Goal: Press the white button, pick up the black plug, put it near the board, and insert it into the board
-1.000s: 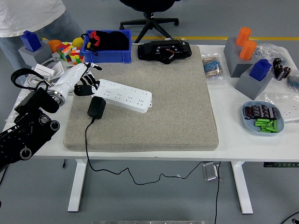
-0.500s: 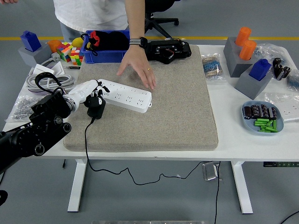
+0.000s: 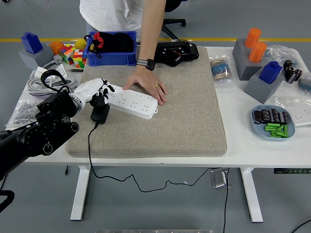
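Left hand, fingers curled around the black plug beside the white power strip, steadied by a person's hand; misalignment could jam the prongs.

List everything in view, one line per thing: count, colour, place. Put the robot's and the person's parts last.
power strip: 1, white, left part of the mat
black plug: 1, black, on the mat beside the strip's left end, its cord running over the near edge
mat: 1, grey, table centre
bin: 1, blue, far left
puzzle cube: 1, multicoloured, left of the bin
black device: 1, far centre
tray: 1, light blue, right, holding green and dark parts
orange cylinders: 2, in a grey block, far right
left hand: 1, white, at the strip's left end above the plug
person's hand: 1, resting on the strip
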